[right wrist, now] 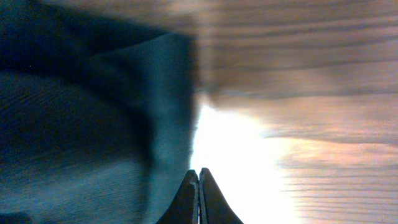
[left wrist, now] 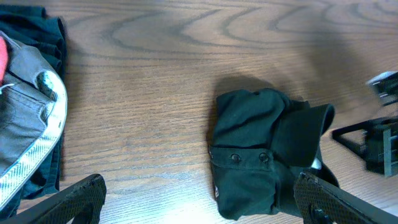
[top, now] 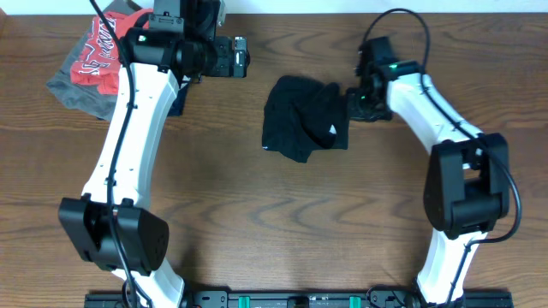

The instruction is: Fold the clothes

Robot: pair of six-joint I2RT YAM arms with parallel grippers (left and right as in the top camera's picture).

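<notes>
A black garment (top: 304, 118) lies crumpled on the wooden table near the middle. It also shows in the left wrist view (left wrist: 261, 152), with a buttoned band facing up. My left gripper (top: 246, 56) is open and empty above the table, up and left of the garment; its fingers (left wrist: 199, 190) are spread wide. My right gripper (top: 351, 104) is at the garment's right edge. In the right wrist view its fingers (right wrist: 199, 177) are shut, low over the table, right beside the dark cloth (right wrist: 81, 118). Nothing shows between the fingertips.
A pile of other clothes (top: 94, 60), red, grey and dark, lies at the table's far left corner, and shows in the left wrist view (left wrist: 28, 118). The right arm's wrist (left wrist: 376, 143) appears just right of the black garment.
</notes>
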